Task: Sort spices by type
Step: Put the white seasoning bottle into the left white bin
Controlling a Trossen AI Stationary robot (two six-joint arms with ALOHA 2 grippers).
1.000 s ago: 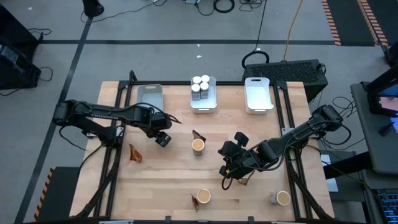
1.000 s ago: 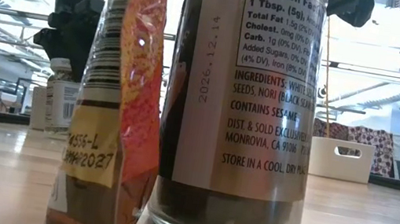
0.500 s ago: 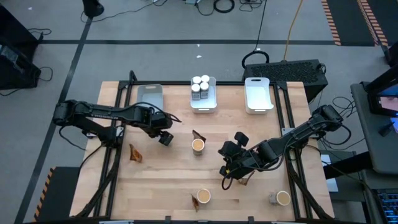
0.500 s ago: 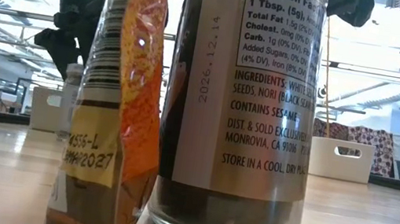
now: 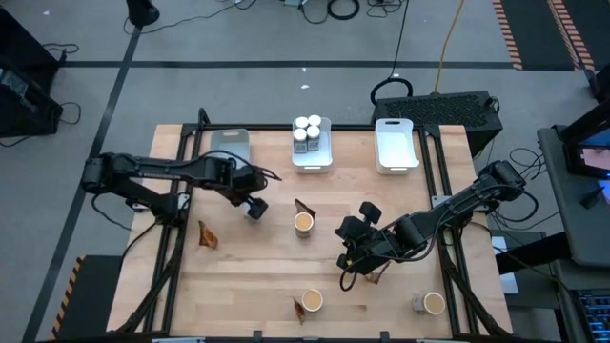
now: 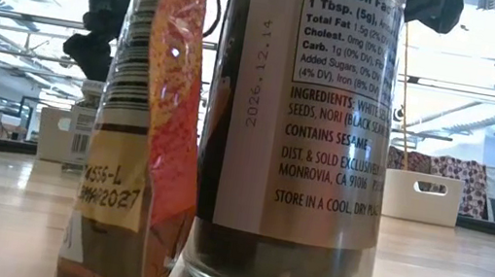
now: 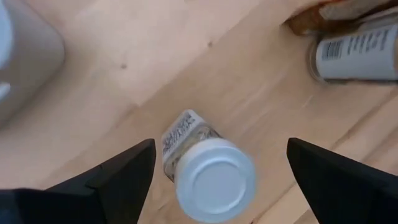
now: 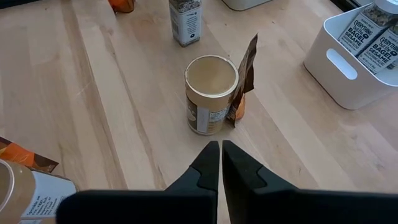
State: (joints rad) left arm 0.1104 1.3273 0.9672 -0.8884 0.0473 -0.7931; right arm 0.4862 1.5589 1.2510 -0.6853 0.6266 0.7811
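One round white-capped jar [image 7: 208, 177] on pale wood.

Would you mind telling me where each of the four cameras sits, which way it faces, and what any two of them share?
High view: above the table, looking straight down; both arms show.
Low view: at tabletop height, looking level past a pouch and a jar; an arm hangs behind.
Left wrist view: looks down between the open left gripper at a white-capped jar.
Right wrist view: looks past the shut right gripper at a tan-topped tub.
Shared: that tub shows from above too.
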